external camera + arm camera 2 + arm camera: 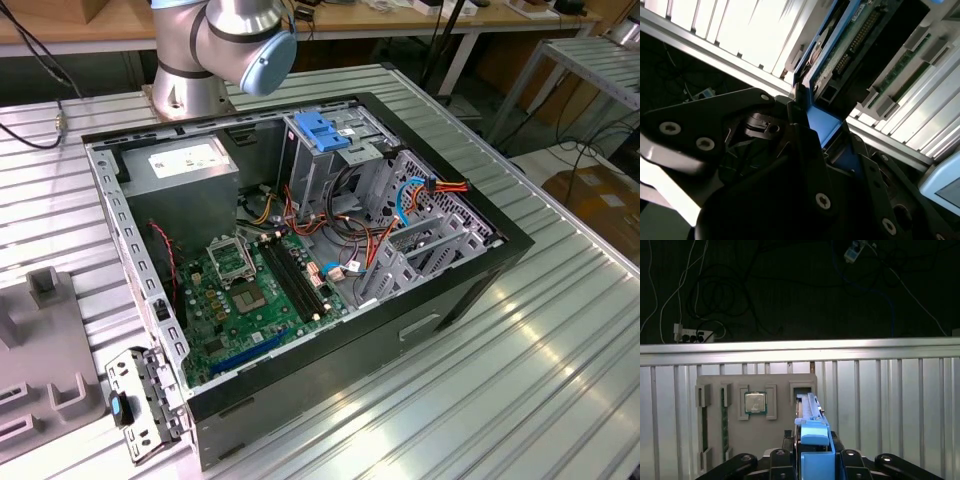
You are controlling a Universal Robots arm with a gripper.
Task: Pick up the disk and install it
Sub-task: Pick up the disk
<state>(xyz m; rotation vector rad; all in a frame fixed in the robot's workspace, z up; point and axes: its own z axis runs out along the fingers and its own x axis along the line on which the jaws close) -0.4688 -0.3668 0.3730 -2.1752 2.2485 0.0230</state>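
So the gripper (815, 462) has its fingers (847, 459) clamped on the disk (810, 412), squeezing its blue rail end from either side in both wrist views. The disk stands on edge and runs straight out ahead of the fingers into a slot of the grey tray (715, 385). Can't tell if it's seated or just clear.

My guess: rigid, a bit hefty, smooth metal, hates knocks. There's bare circuit board on one face, so the plastic rails are the sane place to hold. The slot walls sit low, near the disk's far end, with roomy slatted table (890, 400) either side of the fingers. The open computer case (470, 290) has cables crowding its drive cage (340, 170).
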